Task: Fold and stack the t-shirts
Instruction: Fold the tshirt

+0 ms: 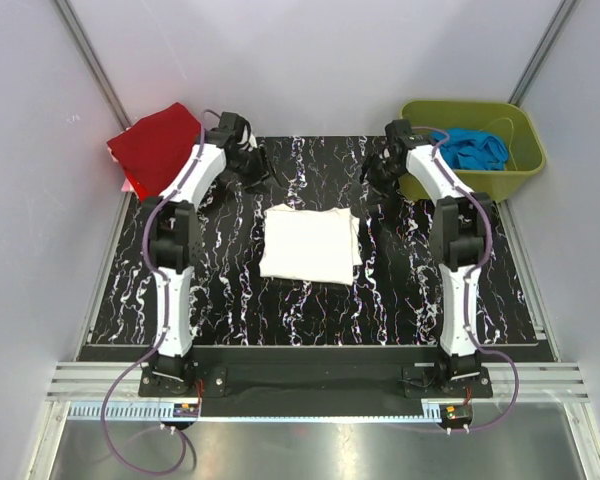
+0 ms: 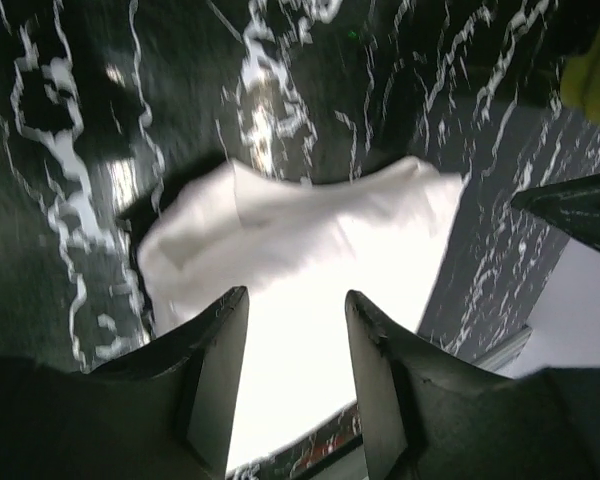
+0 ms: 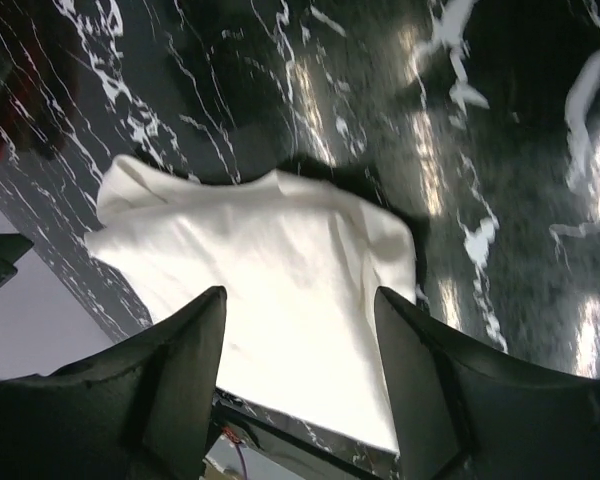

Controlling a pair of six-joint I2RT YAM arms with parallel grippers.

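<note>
A white t-shirt lies folded into a rough square in the middle of the black marbled table. It also shows in the left wrist view and in the right wrist view. A red folded t-shirt with a pink edge under it sits off the table's far left corner. My left gripper is open and empty, raised at the far left of the table. My right gripper is open and empty at the far right. Both stand apart from the white shirt.
An olive-green bin at the far right holds a blue cloth. White walls enclose the table on three sides. A metal rail runs along the near edge by the arm bases.
</note>
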